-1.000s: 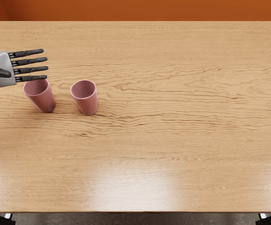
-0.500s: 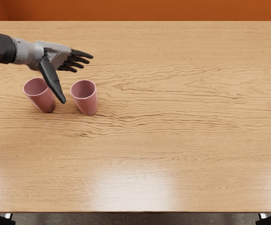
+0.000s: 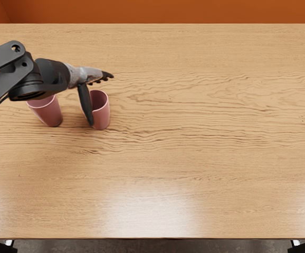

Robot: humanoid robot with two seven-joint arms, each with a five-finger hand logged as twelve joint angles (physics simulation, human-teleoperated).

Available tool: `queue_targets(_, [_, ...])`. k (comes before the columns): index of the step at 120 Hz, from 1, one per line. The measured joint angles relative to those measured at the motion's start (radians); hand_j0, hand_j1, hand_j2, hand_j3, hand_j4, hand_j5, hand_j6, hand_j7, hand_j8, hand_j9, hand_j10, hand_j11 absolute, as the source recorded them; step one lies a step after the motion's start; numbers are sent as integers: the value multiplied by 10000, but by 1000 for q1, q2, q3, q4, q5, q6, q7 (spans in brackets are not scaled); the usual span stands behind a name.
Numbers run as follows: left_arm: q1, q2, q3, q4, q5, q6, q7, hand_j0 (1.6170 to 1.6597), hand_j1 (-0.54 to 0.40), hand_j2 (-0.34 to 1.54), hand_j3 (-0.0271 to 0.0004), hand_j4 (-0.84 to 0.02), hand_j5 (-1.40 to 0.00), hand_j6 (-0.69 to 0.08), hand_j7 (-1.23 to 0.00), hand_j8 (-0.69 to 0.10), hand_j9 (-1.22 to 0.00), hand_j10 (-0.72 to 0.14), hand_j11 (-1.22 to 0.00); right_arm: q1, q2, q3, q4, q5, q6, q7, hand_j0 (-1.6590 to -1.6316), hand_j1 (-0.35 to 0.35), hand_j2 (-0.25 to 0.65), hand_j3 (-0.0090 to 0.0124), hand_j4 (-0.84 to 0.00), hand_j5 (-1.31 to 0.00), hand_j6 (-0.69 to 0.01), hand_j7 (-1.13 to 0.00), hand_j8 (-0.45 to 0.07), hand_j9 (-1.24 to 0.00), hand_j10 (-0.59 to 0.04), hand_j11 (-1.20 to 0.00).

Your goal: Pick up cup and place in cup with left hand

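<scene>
My left hand (image 3: 101, 99) is at the right one of two pink cups, its thumb extended down over that cup's left side and its other fingers stretched out behind the rim. The hand is open and holds nothing. This right cup (image 3: 103, 113) stands upright, its left part hidden by the thumb. The left cup (image 3: 48, 112) also stands upright, a short way to the left, with the forearm covering the back of its rim.
Both cups stand on the wooden table (image 3: 194, 158), toward its left side. The left arm (image 3: 26, 79) reaches in over the table's back left part. An orange wall (image 3: 163, 10) rises behind the far edge.
The left hand has moved right from the left edge, turning so its thumb points down, and has come to the right cup. More of its arm shows. Both cups stay where they were.
</scene>
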Motion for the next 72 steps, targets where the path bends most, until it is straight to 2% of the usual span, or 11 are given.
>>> queue_targets(24, [3, -28, 45, 54, 52, 63, 0, 16583, 3165, 106, 0, -259, -308, -268, -306, -265, -305, -256, -304, 0, 0, 0, 0, 0, 0, 0, -16581, -3491, 2, 0, -8, -1, -10, 0, -7, -1, -5, -1])
queue_targets(31, [3, -41, 48, 58, 57, 69, 0, 16582, 2112, 394, 0, -738, -824, -752, -821, -750, -819, -734, -818, 0, 0, 0, 0, 0, 0, 0, -16581, -3491, 1, 0, -7, -1, -10, 0, -7, -1, -5, -1])
queue_targets(42, [3, -45, 51, 60, 63, 70, 0, 16558, 2541, -118, 0, -1396, -1682, -1433, -1663, -1448, -1646, -1438, -1630, 0, 0, 0, 0, 0, 0, 0, -16581, -3491, 1, 0, -8, -1, -10, 0, -8, -1, -5, -1])
queue_targets(50, [2, -45, 55, 61, 64, 68, 0, 16577, 1311, 273, 0, -1866, -2217, -1901, -2200, -1914, -2186, -1903, -2173, 0, 0, 0, 0, 0, 0, 0, -16581, -3491, 1, 0, -8, -1, -11, 0, -8, -1, -5, -1])
queue_targets(55, [0, -47, 64, 61, 64, 68, 0, 16576, 1029, 133, 0, -2166, -2579, -2199, -2564, -2210, -2552, -2193, -2541, 0, 0, 0, 0, 0, 0, 0, -16581, -3491, 1, 0, -8, -1, -11, 0, -8, -1, -5, -1])
queue_targets(72, [-2, -46, 77, 62, 70, 72, 0, 16543, 1508, -816, 0, -2873, -3528, -2892, -3527, -2887, -3532, -2846, -3539, 0, 0, 0, 0, 0, 0, 0, -16581, -3491, 1, 0, -9, -1, -13, 0, -9, -1, -7, -1])
